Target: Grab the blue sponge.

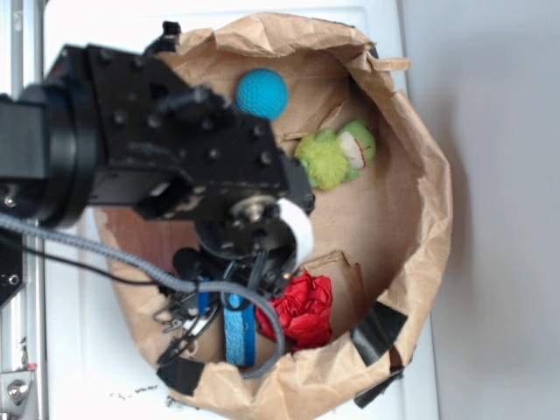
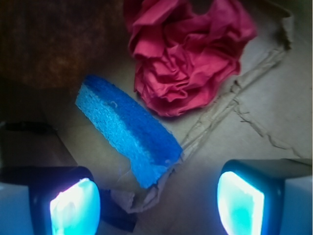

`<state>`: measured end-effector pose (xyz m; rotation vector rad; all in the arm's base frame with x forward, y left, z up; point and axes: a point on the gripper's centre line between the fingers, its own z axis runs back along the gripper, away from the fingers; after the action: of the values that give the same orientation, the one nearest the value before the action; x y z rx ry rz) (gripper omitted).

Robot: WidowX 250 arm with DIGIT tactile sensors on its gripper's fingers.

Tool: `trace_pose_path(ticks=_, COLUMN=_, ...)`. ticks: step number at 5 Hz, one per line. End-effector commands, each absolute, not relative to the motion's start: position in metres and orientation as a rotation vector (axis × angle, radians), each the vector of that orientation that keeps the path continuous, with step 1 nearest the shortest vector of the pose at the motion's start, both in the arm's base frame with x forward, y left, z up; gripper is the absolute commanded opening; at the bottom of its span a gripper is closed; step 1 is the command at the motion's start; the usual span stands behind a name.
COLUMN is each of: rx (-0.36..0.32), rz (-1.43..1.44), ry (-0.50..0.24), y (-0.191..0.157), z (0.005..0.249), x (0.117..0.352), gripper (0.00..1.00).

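The crumpled brown paper bag [image 1: 429, 175], rolled down into a wide bowl, fills most of the exterior view, and the black robot arm [image 1: 166, 149] reaches over its left side. Its gripper [image 2: 156, 198] hangs spread wide, both pads apart and clamping nothing. On the bag floor lie a fuzzy green toy [image 1: 334, 156] at the right, a red cloth bundle [image 1: 302, 308] at the near edge, and a teal ball [image 1: 262, 94] at the far side. The blue sponge [image 2: 128, 128] lies just left of the red bundle, slanted, between and beyond the fingertips [image 2: 76, 210] in the wrist view, untouched.
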<state>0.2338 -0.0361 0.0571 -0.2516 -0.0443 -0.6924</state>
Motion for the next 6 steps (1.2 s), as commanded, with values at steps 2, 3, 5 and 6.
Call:
trace_pose_path(ticks=2, rx=-0.227, rz=-0.751, ry=-0.2, y=-0.068, z=0.039, x=0.243, gripper=0.0)
trace_pose_path(ticks=3, rx=-0.228, rz=-0.743, ry=-0.213, y=-0.069, z=0.04, x=0.244, gripper=0.0)
trace_pose_path(ticks=5, rx=-0.234, rz=-0.674, ry=-0.179, y=-0.07, z=0.051, x=0.254, gripper=0.0)
trace_pose_path(ticks=6, rx=-0.235, rz=-0.565, ry=-0.149, y=-0.055, z=0.076, x=0.266, gripper=0.0)
